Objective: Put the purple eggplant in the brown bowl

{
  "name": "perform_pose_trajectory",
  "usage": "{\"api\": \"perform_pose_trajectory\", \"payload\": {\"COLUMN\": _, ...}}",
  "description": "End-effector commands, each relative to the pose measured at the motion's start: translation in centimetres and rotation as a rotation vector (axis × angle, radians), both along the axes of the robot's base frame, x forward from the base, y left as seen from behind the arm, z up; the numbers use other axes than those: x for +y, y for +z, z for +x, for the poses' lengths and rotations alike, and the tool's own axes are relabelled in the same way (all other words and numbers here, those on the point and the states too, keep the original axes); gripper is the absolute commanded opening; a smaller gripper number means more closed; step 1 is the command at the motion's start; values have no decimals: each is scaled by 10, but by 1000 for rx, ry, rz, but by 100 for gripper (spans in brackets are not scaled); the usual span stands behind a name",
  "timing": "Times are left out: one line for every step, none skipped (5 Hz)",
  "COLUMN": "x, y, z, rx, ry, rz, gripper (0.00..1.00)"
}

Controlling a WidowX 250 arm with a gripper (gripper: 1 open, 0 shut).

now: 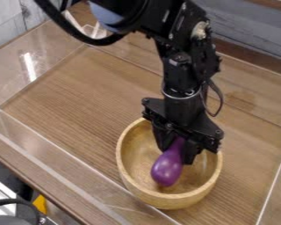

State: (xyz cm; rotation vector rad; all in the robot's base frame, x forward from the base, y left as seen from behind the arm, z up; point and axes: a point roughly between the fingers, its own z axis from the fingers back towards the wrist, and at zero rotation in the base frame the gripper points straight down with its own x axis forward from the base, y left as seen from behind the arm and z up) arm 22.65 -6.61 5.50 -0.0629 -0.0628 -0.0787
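Observation:
The purple eggplant (168, 166) hangs stem-up inside the brown bowl (133, 175), its rounded end low over the bowl's floor. My black gripper (178, 144) points straight down from above and is shut on the eggplant's upper end. The bowl is a wide, light wooden one, standing at the front right of the table. The stem tip is hidden between the fingers.
A wood-grain table top (84, 97) lies inside low clear walls (38, 149) along the left and front. The black arm (184, 53) rises from the bowl toward the top of the view. A dark object with a yellow part (32, 208) sits at the bottom left corner.

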Motion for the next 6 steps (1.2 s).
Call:
{"api": "perform_pose_trajectory", "payload": {"x": -2, "y": 3, "z": 3, "rx": -31, "ry": -12, "rz": 3, "gripper": 0}}
{"api": "perform_pose_trajectory", "payload": {"x": -1, "y": 1, "z": 4, "rx": -35, "ry": -14, "rz": 6, "gripper": 0}}
{"api": "perform_pose_trajectory", "payload": {"x": -1, "y": 0, "z": 2, "rx": -20, "ry": -7, "rz": 8, "gripper": 100}}
{"api": "perform_pose_trajectory", "payload": {"x": -1, "y": 0, "z": 1, "rx": -8, "ry": -1, "rz": 7, "gripper": 100}}
{"api": "perform_pose_trajectory", "payload": {"x": 0, "y": 1, "z": 0, "rx": 0, "ry": 7, "rz": 6, "gripper": 100}}
{"api": "perform_pose_trajectory", "payload": {"x": 2, "y": 2, "z": 0, "rx": 7, "ry": 15, "rz": 5, "gripper": 100}}
